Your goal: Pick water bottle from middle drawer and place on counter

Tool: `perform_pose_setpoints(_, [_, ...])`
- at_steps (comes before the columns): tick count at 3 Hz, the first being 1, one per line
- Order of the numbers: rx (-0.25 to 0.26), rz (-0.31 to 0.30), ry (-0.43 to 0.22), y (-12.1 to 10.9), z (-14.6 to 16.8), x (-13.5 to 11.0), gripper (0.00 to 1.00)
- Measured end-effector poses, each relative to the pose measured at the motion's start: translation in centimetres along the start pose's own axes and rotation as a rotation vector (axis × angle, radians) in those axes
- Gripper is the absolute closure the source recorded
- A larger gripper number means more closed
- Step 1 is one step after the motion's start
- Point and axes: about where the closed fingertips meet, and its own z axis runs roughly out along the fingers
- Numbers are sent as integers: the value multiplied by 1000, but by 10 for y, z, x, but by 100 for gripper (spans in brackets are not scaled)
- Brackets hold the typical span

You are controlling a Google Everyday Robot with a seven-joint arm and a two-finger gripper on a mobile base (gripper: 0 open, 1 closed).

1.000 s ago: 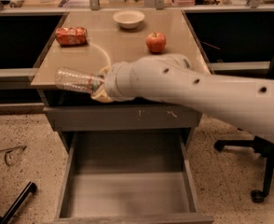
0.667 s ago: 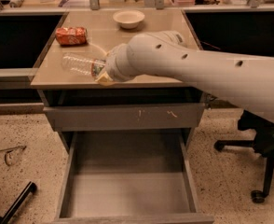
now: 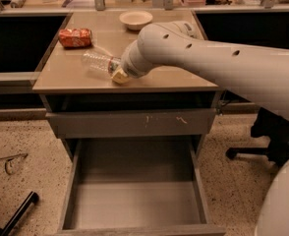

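1. Reaching in from the right of your view, the white arm (image 3: pixel 223 58) crosses the cabinet top. It now stands further back and more to the right than a second ago, when its tip hung over the front left edge.
2. Below, the middle drawer (image 3: pixel 134 200) is pulled fully out with its flat grey bottom bare, as it was a second ago.
3. You see the counter (image 3: pixel 66 75) showing its beige surface left of the arm.
4. The scratched grey drawer front (image 3: pixel 130 123) sits closed between the counter and the open drawer.
5. Your water bottle (image 3: pixel 96 62) is over the counter's left half, well inside the edge, where earlier it was over the front lip. It lies nearly flat, with its long axis running from upper left to lower right. Its free end points toward the can and its other end is in the gripper. You cannot tell whether it touches the surface.
6. The crushed can (image 3: pixel 75 37) lies near the bottle, apart from it, toward the back left.
7. A pale bowl (image 3: pixel 135 19) sits at the back.
8. The gripper (image 3: pixel 117 72) is at the arm's tip, its fingers (image 3: pixel 119 76) pinching the bottle's end.
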Motion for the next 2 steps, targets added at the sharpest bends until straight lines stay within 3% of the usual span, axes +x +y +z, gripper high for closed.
perform_pose_setpoints(2, [0,0,0,0,0,0,57])
